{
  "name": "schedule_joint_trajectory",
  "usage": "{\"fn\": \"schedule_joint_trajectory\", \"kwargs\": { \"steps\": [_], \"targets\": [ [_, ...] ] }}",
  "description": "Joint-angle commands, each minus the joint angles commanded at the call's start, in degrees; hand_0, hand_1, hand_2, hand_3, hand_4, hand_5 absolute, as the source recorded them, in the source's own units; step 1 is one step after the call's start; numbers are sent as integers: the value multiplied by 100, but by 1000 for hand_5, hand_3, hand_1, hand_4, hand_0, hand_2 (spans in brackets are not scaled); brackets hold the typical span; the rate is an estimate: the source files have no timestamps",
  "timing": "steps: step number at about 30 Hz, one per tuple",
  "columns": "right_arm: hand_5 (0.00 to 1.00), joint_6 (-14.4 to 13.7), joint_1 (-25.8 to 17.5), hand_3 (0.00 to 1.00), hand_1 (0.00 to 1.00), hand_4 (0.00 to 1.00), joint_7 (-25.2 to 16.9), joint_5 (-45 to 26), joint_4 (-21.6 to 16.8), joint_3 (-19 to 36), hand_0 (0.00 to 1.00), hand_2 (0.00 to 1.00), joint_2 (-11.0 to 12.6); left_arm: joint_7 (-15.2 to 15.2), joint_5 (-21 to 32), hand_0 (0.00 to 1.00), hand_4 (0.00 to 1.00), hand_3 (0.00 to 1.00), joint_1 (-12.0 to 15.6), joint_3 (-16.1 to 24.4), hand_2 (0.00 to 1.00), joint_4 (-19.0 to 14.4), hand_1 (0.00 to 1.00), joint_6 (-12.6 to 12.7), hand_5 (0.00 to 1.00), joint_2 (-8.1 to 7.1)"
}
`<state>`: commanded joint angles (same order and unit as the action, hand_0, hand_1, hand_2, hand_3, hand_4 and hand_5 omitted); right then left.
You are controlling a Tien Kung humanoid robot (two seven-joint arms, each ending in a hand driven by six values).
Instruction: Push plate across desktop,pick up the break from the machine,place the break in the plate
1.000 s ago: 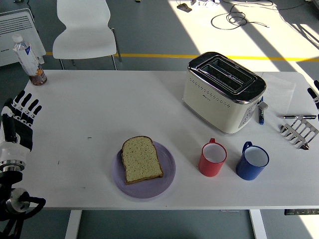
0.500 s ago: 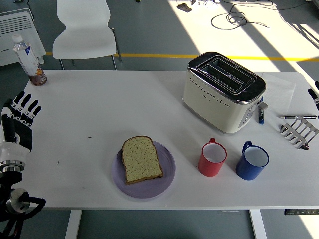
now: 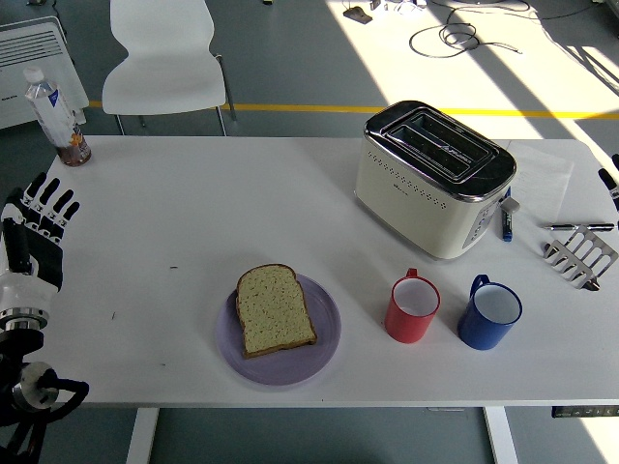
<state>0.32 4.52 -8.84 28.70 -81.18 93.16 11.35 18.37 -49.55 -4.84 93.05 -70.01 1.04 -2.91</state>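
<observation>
White surface (image 3: 193, 203) carrying all items. Purple plate (image 3: 327, 346) near front edge, centre-left. Bread slice (image 3: 274, 309) lying flat on plate. Cream toaster (image 3: 432, 179) with chrome top at rear right, well apart from plate; both slots visible from above, no bread showing in them. Red mug (image 3: 413, 308) just right of plate, handle toward toaster. Blue mug (image 3: 489, 312) beside red mug, not touching. Blue pen (image 3: 506, 224) at toaster's right base. Metal toast rack (image 3: 581, 256) near right edge, with a second pen (image 3: 578, 227) just behind it. Plastic bottle (image 3: 50, 104) at far left corner.

Left robot hand (image 3: 37, 232) at left edge, raised above surface edge, fingers extended and spread, holding nothing, well apart from plate. Right robot hand (image 3: 609, 184) barely entering at right edge beyond toaster; only dark fingertips visible, finger state not determinable.

White chair (image 3: 164, 58) behind surface on far side. White radiator-like unit (image 3: 29, 53) at top left on floor. Yellow line (image 3: 300, 107) running across floor behind surface. Cables (image 3: 464, 34) on floor at top right.
</observation>
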Motion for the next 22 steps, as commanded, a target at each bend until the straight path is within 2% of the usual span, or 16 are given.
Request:
{"fn": "schedule_joint_trajectory", "kwargs": {
  "steps": [22],
  "targets": [
    [744,37,56,855,829,604,4,-40,2,-12,870,873,-11,18,17,811,519,864,-61,68,895,22,836,20,998,13]
  ]
}}
